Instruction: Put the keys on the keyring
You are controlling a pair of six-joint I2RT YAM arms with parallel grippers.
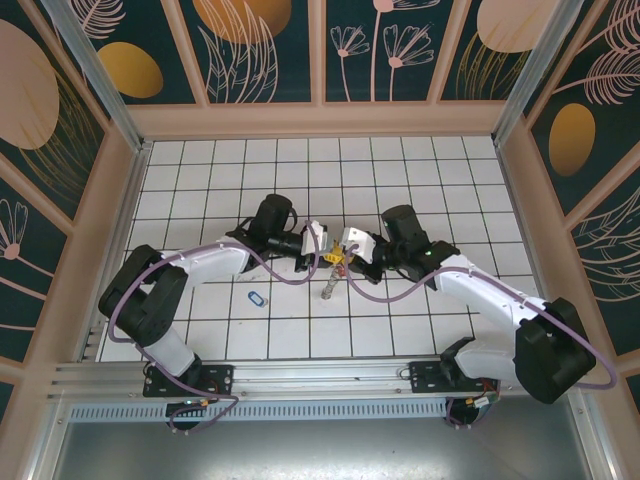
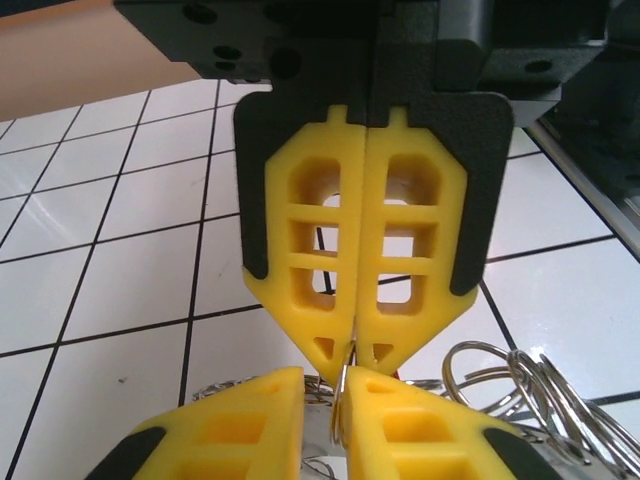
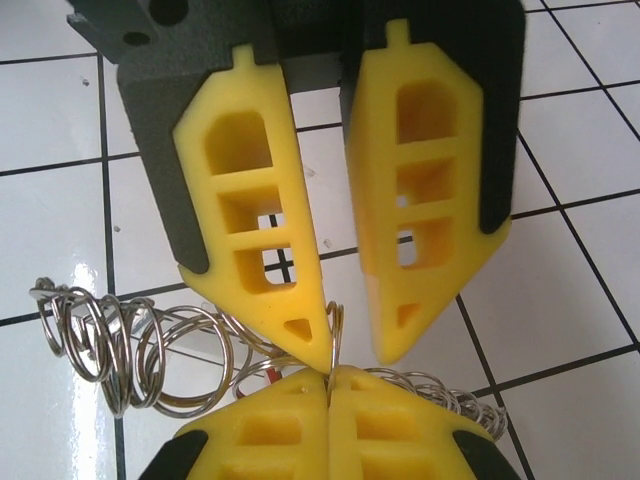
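Keyring [image 3: 335, 335]: a thin metal loop held up over the tiled floor [image 1: 200, 200] at mid-table, between the two arms' fingertips.
Anchor: the right gripper [image 3: 330, 385] has its fingers pressed together on the keyring's rim, probably to keep it steady and clear of the tiles.
Opposite side: the left gripper [image 3: 352, 345] has its fingers apart with the loop in the gap, not pinched; it looks placed to take or spread the loop.
Facing: the keyring stands edge-on to both wrist cameras, its plane in line with the two grippers.
Long axis: a coil of wire loops [image 3: 110, 340] trails sideways from the grip. From above, the bundle [image 1: 328, 285] runs toward the near edge.
Keys: the blue key [image 1: 257, 298] lies flat, well apart to the left, not yet threaded.
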